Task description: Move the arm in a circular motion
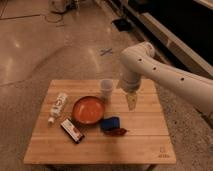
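The thick white arm [165, 70] of rounded segments with small dark dots comes in from the right edge and bends down over the wooden table [145, 135]. Its small pale yellowish gripper [131, 102] hangs point-down above the table's right half. It is to the right of a translucent cup [105, 89] and the orange bowl [88, 110], and apart from both. Nothing shows in the gripper.
On the table lie a white bottle [57, 106] at the left, a dark red-and-white packet [72, 130] in front, a blue object [110, 123] and a red chili-like item [117, 132]. A blue cross mark [106, 51] is on the floor behind. A dark counter runs along the right.
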`<state>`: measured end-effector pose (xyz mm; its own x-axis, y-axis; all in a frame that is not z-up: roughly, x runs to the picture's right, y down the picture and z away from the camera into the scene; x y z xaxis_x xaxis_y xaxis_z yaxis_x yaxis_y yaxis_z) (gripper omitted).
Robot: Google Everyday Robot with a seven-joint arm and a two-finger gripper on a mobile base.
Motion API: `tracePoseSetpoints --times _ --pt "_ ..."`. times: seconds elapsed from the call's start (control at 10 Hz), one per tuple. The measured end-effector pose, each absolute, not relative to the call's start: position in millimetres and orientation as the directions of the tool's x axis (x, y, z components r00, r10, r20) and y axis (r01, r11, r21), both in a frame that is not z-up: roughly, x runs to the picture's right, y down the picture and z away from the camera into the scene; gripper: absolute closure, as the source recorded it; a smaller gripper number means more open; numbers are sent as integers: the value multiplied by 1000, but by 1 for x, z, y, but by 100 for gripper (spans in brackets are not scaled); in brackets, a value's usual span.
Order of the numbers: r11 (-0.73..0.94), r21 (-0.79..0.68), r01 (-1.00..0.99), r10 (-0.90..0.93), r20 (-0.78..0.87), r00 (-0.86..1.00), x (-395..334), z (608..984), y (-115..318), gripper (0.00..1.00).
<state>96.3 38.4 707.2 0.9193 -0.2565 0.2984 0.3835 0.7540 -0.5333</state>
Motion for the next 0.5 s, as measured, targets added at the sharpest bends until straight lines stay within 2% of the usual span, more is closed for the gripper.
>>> tracePoseSetpoints --times 0.5 --pt "754 -535 382 -255 297 920 98 707 39 20"
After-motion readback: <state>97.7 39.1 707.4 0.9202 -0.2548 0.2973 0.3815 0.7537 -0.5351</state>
